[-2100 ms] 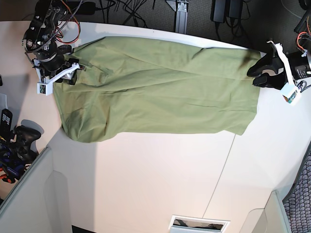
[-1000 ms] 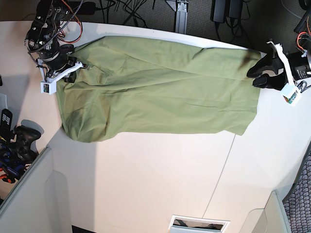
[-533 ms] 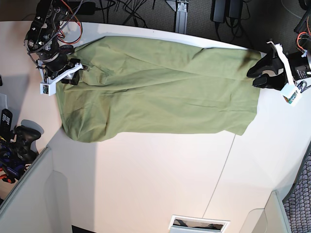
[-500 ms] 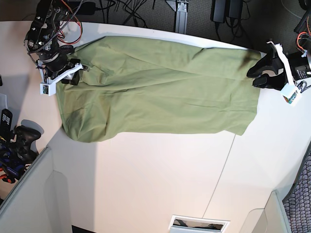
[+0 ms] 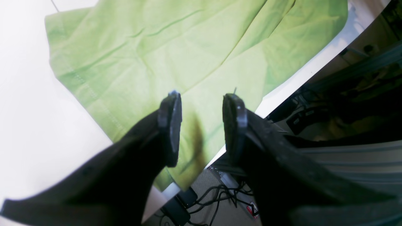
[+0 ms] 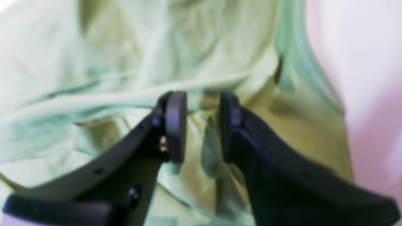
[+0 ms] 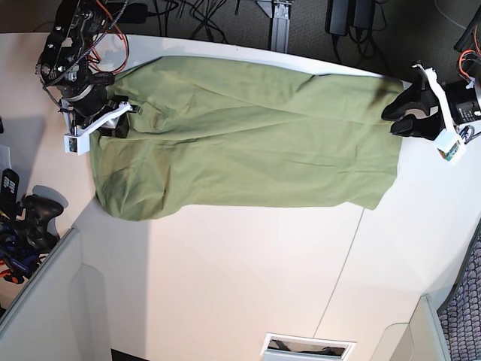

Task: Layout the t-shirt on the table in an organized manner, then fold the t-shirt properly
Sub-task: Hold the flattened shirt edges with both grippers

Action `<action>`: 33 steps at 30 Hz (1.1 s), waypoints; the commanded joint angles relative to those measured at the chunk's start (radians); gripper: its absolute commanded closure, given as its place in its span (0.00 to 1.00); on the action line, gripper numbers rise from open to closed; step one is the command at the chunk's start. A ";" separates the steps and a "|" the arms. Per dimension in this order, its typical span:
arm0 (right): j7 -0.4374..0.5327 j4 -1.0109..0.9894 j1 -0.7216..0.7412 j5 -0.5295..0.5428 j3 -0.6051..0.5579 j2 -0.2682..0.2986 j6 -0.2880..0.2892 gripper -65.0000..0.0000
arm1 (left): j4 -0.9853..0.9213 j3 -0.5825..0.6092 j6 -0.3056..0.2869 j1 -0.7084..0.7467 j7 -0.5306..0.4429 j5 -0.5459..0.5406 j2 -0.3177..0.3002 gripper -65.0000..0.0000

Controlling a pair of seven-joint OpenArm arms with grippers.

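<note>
The olive-green t-shirt (image 7: 248,143) lies spread out along the far side of the white table (image 7: 248,278), wrinkled, with its long side running left to right. My right gripper (image 7: 114,120) is at the shirt's left end. In the blurred right wrist view its jaws (image 6: 202,125) stand a little apart with a fold of the t-shirt (image 6: 94,62) between them. My left gripper (image 7: 394,116) is over the shirt's right end, by the table's back edge. In the left wrist view it (image 5: 202,122) is open and empty well above the flat t-shirt (image 5: 157,47).
A thin dark seam (image 7: 342,271) runs across the table's near right part. A slot (image 7: 308,346) sits at the front edge. A black game controller (image 7: 34,218) lies on the table at left. Cables and a post (image 7: 279,22) stand behind the back edge.
My right gripper moved up a little, then down and to the right, and the shirt's left edge shifted right with it. The left gripper has not moved.
</note>
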 commanded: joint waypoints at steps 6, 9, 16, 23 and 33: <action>0.016 0.016 -0.002 -0.006 -0.027 0.013 0.010 0.72 | 0.014 -0.010 -0.006 -0.005 -0.025 -0.017 -0.016 0.61; 0.033 0.015 -0.006 -0.049 -0.033 0.014 0.010 0.72 | 0.014 -0.010 -0.006 -0.005 -0.025 -0.017 -0.016 0.61; 0.077 0.015 -0.006 -0.109 -0.029 0.014 0.008 0.72 | 0.014 -0.010 -0.006 -0.005 -0.024 -0.017 -0.016 0.61; 0.090 0.013 -0.006 -0.132 -0.029 0.014 0.008 0.72 | 0.014 -0.010 -0.006 -0.005 -0.024 -0.017 -0.016 0.61; 0.106 0.013 0.024 -0.181 -0.029 0.014 0.006 0.71 | 0.014 -0.010 -0.006 -0.005 -0.024 -0.017 -0.016 0.61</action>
